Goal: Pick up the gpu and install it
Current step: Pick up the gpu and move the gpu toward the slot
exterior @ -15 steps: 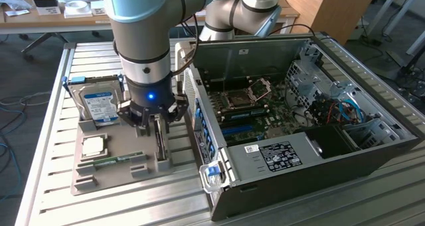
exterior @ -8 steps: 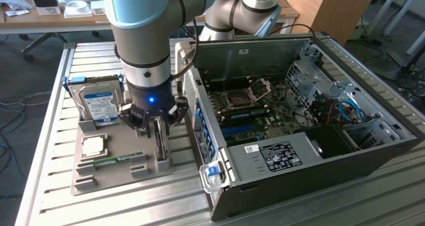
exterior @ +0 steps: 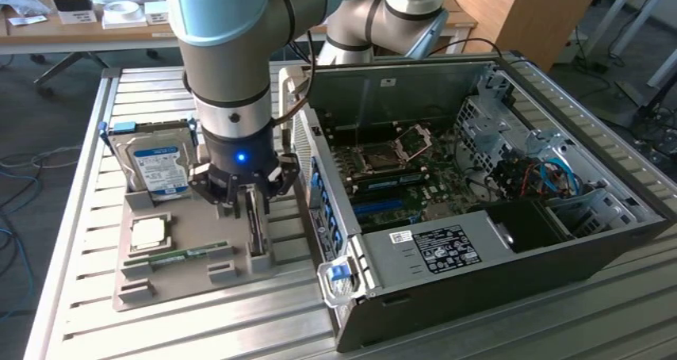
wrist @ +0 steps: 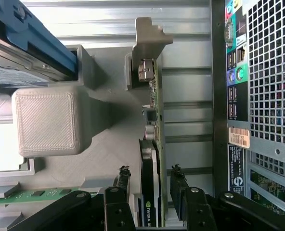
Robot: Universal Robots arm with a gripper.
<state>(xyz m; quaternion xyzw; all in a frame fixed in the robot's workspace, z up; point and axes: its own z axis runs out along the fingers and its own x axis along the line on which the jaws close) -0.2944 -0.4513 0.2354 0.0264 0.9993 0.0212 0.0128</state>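
Exterior view: nearest lies the slatted aluminium table [exterior: 212, 328]. On its left half sits a grey printed fixture tray [exterior: 185, 285]. At the tray's near-left a narrow green RAM stick [exterior: 177, 256] stands on its long edge, and a CPU [exterior: 148, 231] rests just beyond it.

The gpu [exterior: 256, 233] stands on its edge in a slot along the tray's right side, just beside the computer case [exterior: 508, 265]. Its long axis runs near to far, parallel to the case's rear panel.

In the wrist view the card is seen edge-on. Its black face is turned left toward the tray and its green board toward the case. The silver end bracket [wrist: 149, 33] is at the far end, toward the hard drive's end of the tray.

The gripper [exterior: 246, 200] hangs straight down over the card. Its jaws are spread wide, and the black fingers [wrist: 122, 185] straddle the card with a gap on each side, so nothing is grasped.

Farther left, a hard drive [exterior: 158, 168] with a blue-white label stands upright in a blue holder. On the right the case lies open on its side, and the motherboard [exterior: 402, 178] shows inside.

Beyond the table are a wooden desk [exterior: 63, 27] with small items on it, a wooden cabinet [exterior: 518, 11] and loose cables [exterior: 21, 170] on the floor at the left.
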